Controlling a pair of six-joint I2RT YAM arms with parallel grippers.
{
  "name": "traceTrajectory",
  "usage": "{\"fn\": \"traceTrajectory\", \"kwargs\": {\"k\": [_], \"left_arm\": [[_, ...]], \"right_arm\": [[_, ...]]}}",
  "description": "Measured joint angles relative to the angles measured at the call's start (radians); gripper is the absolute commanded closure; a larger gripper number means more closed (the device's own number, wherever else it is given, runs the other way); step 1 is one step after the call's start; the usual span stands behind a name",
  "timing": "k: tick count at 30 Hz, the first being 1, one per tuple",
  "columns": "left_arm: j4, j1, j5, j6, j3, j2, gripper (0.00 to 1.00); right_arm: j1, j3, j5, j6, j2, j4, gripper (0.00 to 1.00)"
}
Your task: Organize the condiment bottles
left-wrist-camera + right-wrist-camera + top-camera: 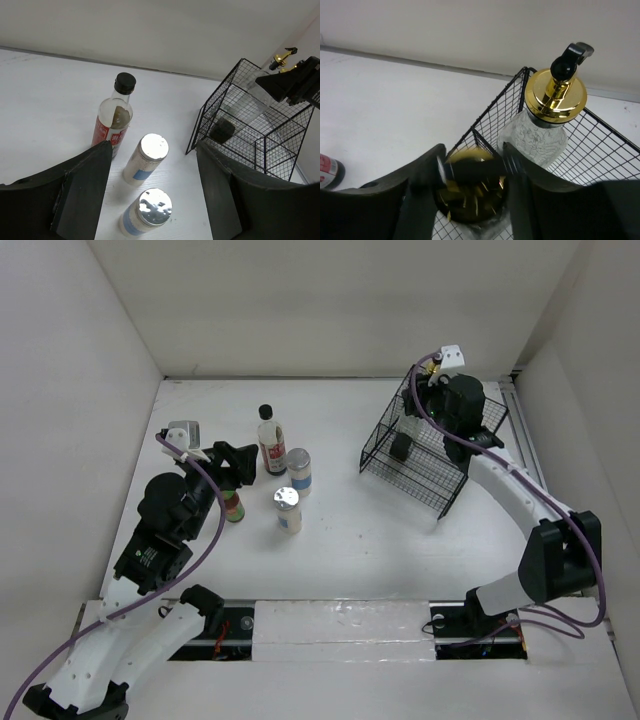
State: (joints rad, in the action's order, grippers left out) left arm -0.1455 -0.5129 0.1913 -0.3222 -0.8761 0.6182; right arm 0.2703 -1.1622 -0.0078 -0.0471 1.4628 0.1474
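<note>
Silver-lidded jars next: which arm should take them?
Left. Its open tool faces the silver-lidded jars, which stand close ahead of it. The right tool is across the table at the wire basket, opening around a gold-pourer bottle.

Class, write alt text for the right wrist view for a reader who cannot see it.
The right gripper is opening around the gold cap of a clear bottle inside the black wire basket. A second gold-pourer bottle stands upright beside it.
</note>
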Motion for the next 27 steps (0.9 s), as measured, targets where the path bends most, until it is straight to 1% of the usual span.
{"fn": "traceTrajectory", "kwargs": {"k": [1, 4, 8, 16, 23, 24, 26, 27], "left_arm": [[0.000, 0.000, 0.000, 0.000, 0.000, 0.000, 0.35], [0.000, 0.000, 0.000, 0.000, 0.000, 0.000, 0.35], [0.000, 0.000, 0.000, 0.000, 0.000, 0.000, 0.32], [0.000, 0.000, 0.000, 0.000, 0.000, 0.000, 0.32], [0.000, 0.000, 0.000, 0.000, 0.000, 0.000, 0.32], [0.000, 0.000, 0.000, 0.000, 0.000, 0.000, 0.32], [0.000, 0.000, 0.000, 0.000, 0.000, 0.000, 0.32], [0.000, 0.000, 0.000, 0.000, 0.000, -0.001, 0.32]], "right_arm": [[0.002, 0.000, 0.000, -0.005, -0.001, 0.006, 0.38], [0.010, -0.008, 0.000, -0.014, -0.006, 0.013, 0.29], [0.014, -0.056, -0.004, -0.023, -0.009, -0.021, 0.24], [0.019, -0.197, -0.009, -0.008, -0.066, -0.032, 0.21], [0.046, -0.236, -0.030, 0.008, -0.105, -0.037, 0.21], [0.049, -0.238, -0.033, 0.010, -0.101, -0.038, 0.24], [0.059, -0.244, -0.047, 0.019, -0.093, -0.052, 0.50], [0.066, -0.247, -0.058, 0.024, -0.086, -0.059, 0.61]]}}
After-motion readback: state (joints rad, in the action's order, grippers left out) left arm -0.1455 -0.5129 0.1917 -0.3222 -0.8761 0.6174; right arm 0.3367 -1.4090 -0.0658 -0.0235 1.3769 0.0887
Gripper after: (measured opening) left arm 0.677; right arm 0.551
